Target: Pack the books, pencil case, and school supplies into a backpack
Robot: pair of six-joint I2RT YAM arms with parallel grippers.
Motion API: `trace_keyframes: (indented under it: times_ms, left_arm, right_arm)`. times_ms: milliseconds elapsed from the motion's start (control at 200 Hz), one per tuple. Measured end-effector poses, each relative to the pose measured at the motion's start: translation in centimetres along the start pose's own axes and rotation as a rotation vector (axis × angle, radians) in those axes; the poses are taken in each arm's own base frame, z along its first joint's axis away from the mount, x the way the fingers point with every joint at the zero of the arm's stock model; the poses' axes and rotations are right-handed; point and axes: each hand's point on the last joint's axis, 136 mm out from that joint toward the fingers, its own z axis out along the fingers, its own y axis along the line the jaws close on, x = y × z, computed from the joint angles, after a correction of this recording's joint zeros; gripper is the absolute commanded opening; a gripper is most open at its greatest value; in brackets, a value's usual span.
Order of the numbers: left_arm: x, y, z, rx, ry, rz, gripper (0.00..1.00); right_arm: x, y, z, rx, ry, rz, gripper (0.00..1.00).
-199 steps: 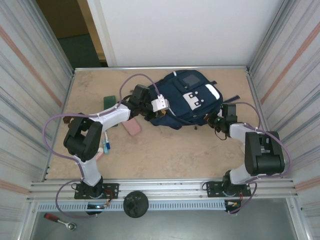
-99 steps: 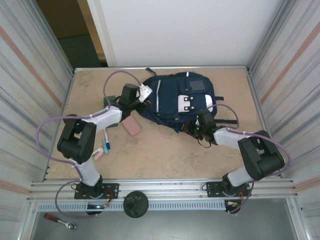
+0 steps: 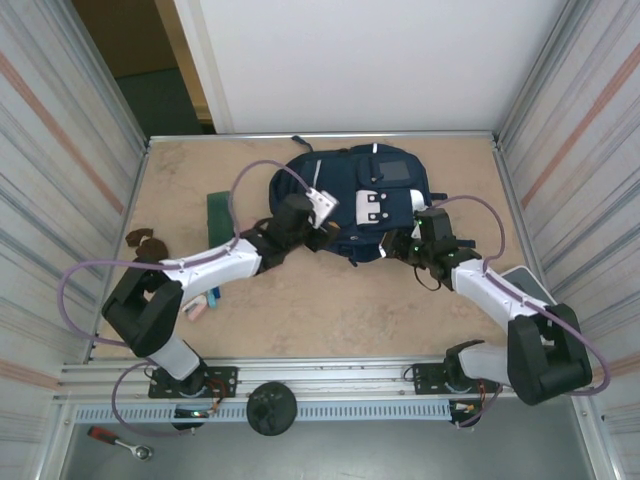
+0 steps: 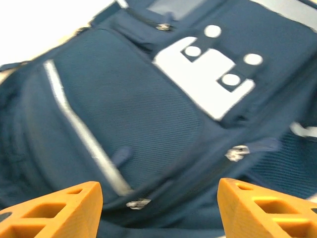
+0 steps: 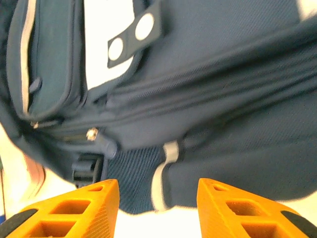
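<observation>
Upper centre, the backpack point(image 3: 342, 186) lies flat; the left gripper point(image 4: 159, 208) and right gripper point(image 5: 157, 203) gape empty beside it.

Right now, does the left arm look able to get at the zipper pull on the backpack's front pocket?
Probably yes. The left gripper is open and close to the backpack. The zipper pull lies just ahead between its fingers, with nothing in front of it.

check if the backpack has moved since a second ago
Yes. The backpack has slid left, away from the table's right edge, and turned a little, so the gap on that side is wider.
</observation>
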Motion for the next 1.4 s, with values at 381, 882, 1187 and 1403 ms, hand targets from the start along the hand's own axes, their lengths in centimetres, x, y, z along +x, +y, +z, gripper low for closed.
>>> trace_keyframes:
  times_ms: [381, 882, 1187, 1403]
  left_arm:
    - [0.8, -6.1, 3.2, 0.035, 0.117, 0.059, 0.65]
    - [3.3, -7.8, 8.4, -0.04, 0.281, 0.153, 0.69]
    - [3.0, -7.1, 9.6, -0.02, 0.281, 0.122, 0.57]
    - [3.0, -7.2, 9.9, 0.036, 0.278, 0.083, 0.51]
  right_arm:
    - [0.6, -3.0, 3.7, 0.009, 0.07, 0.047, 0.32]
    - [0.8, -3.0, 3.9, -0.048, 0.063, 0.049, 0.32]
    - [0.8, -3.1, 3.8, -0.061, 0.065, 0.056, 0.32]
    - [0.8, -3.1, 3.8, -0.062, 0.064, 0.056, 0.32]
